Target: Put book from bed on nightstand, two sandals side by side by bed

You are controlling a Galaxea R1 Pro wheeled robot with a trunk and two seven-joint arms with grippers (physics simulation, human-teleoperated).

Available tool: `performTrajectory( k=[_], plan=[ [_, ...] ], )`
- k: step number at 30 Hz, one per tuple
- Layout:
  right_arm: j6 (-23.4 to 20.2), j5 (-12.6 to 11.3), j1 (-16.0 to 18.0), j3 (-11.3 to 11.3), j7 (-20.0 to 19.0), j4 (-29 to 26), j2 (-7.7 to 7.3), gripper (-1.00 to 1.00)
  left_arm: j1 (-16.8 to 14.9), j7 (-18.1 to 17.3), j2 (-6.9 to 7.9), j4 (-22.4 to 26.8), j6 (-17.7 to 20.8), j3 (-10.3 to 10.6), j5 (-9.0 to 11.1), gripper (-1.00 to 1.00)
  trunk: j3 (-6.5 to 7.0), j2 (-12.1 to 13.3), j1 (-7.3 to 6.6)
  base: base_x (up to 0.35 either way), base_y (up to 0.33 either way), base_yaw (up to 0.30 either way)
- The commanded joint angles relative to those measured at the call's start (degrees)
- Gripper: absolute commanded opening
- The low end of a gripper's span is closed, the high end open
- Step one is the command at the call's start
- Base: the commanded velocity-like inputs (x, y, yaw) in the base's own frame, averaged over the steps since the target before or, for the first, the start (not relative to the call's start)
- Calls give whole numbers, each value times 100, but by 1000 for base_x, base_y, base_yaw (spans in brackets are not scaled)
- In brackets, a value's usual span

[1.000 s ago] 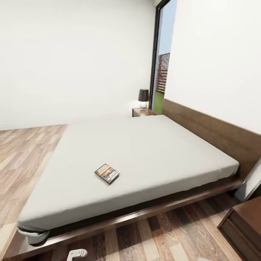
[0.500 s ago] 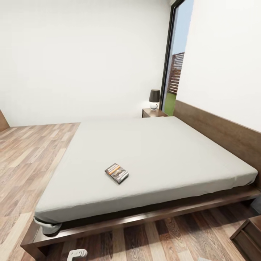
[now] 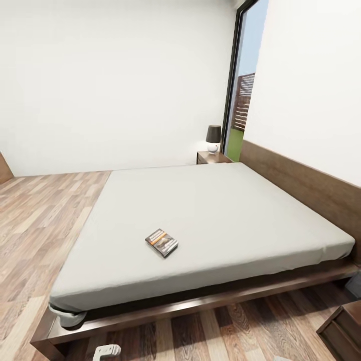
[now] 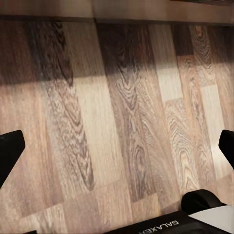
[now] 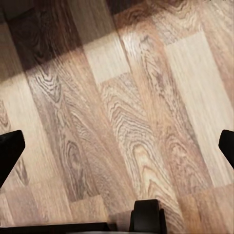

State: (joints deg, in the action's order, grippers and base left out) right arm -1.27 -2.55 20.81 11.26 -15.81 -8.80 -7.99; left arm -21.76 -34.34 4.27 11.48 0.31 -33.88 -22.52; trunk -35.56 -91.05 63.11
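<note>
So, one thin small paperback book (image 3: 162, 242) with a dark cover, an orange band and a photo lies flat on the large low bed (image 3: 210, 220), on its plain pale grey mattress, nearer the foot end and the near edge, turned at an angle to the bed's sides. Lettering on the cover is too small to read. One bed, dark brown wooden platform frame and a flat wooden headboard (image 3: 301, 183) along the right wall.

One small dark brown wooden nightstand (image 3: 212, 157) stands at the far side of the bed beside the headboard, with one dark-shaded table lamp (image 3: 213, 137) on its top. A second dark brown wooden cabinet corner (image 3: 346, 328) shows at the lower right, near the bed's near corner; cannot tell whether it is the other nightstand. One tall dark-framed window (image 3: 244, 85) sits behind the far nightstand. Brown-grey wood plank floor (image 3: 45, 215) runs left of and in front of the bed; white walls.

Two grey-white robot parts poke in at the bottom edge of the head view.

Left wrist view: left gripper (image 4: 117, 148) over bare planks, two black fingertips wide apart, nothing between them. Right wrist view: right gripper (image 5: 117, 148) the same, fingertips spread wide over floor, holding nothing.
</note>
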Motion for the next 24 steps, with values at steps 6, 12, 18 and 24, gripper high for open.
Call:
performTrajectory(
  k=[6,12,18,24],
  plan=[
    [-13,-19,2,25,-27,-1,0,100,-4,-29,-4,4,4,-49,-50,100,103,239,-133,0,0,0],
    [-14,-17,2,25,-27,0,0,100,-4,-29,-2,4,4,-49,-50,100,211,480,-265,0,0,0],
    [-17,-11,2,20,-13,0,0,100,-4,-29,-2,4,4,-49,-50,100,318,721,-396,0,0,0],
    [-15,-3,2,17,-2,1,0,100,-4,-29,-3,4,4,-47,-50,100,426,961,-528,0,0,0]
  ],
)
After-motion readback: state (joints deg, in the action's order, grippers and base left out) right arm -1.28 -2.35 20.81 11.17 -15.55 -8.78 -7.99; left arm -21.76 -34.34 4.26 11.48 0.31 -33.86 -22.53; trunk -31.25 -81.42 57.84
